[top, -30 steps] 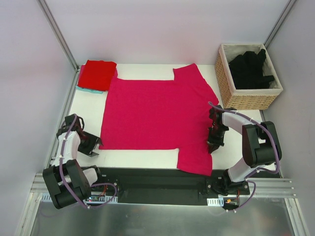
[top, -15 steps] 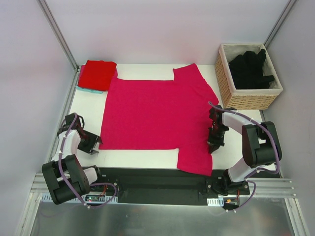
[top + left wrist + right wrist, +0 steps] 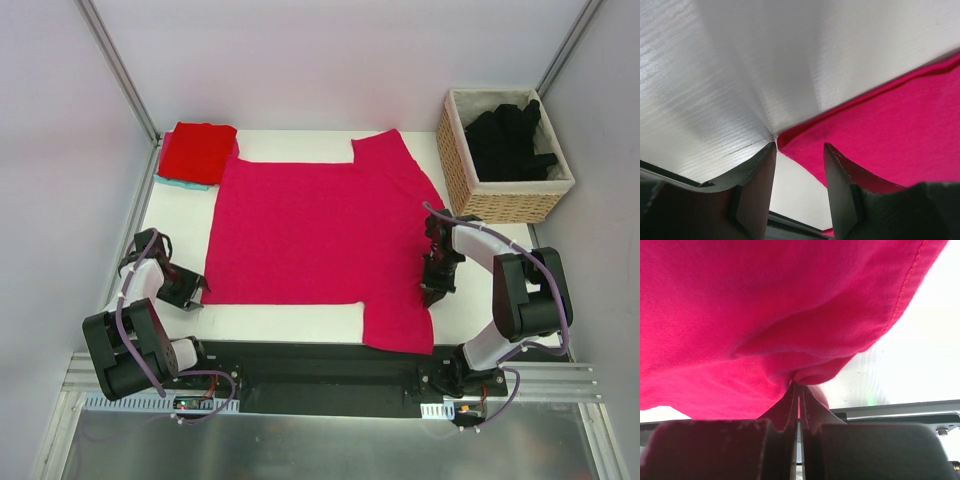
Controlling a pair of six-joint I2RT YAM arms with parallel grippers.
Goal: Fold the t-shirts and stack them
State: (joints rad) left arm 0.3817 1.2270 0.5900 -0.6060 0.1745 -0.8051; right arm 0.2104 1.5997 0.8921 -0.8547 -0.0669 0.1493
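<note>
Right hand (image 3: 799, 388) pinches one magenta t-shirt (image 3: 310, 230) — one red t-shirt (image 3: 198, 150), seemingly folded.

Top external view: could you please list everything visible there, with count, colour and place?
magenta-pink cloth t-shirt: one, magenta-pink, spread flat mid-table
folded red cloth t-shirt: one, red, far-left corner
teal flat item: one, teal, under the red shirt
black cloth garments: count unclear, black, inside the basket
woven wicker basket: one, tan, far right
white table: one, white
left gripper: one, black, open at the spread shirt's near-left corner
right gripper: one, black, shut on its right edge
</note>
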